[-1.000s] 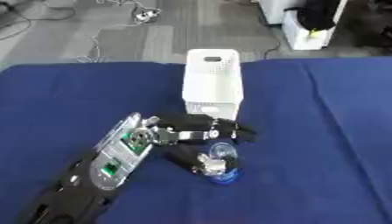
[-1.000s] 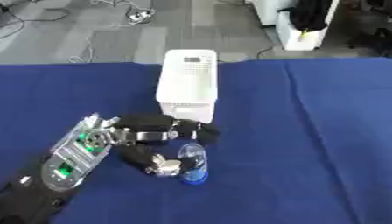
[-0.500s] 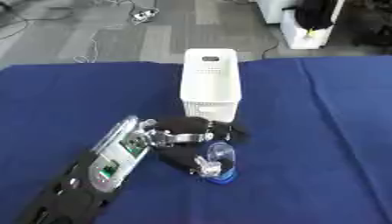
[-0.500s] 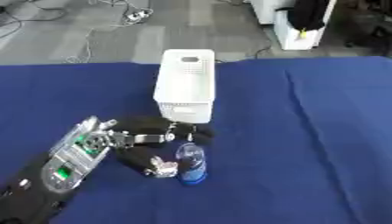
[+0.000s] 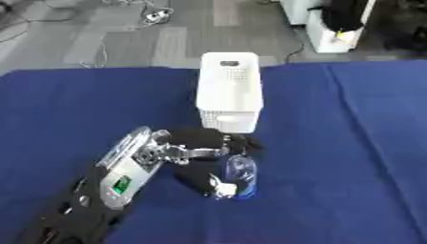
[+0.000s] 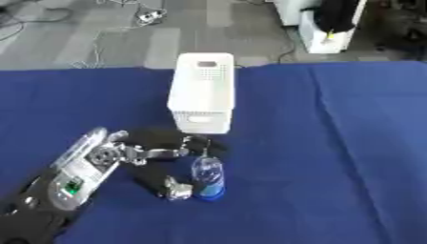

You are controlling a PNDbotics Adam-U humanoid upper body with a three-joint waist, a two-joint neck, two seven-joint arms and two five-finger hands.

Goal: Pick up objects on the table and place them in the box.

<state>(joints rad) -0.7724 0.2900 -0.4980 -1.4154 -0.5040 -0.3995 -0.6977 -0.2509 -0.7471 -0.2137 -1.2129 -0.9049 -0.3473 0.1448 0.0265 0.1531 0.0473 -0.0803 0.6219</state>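
Even, fairly bright overhead light falls across the scene, with no hard glare. The blue cloth-covered table (image 5: 359,143) reads saturated and flat, its folds showing only as faint darker lines. The white perforated plastic box (image 5: 228,90) casts a short soft shadow at its base. Both views are soft and slightly smeared; the black and silver robot hand (image 6: 167,147) and the far grey floor (image 5: 167,38) lack fine detail.

A counter (image 5: 359,143) draped in blue cloth is seen carrying a white perforated box (image 5: 229,90), with a clear, blue-based bottle (image 6: 207,178) standing just in front.
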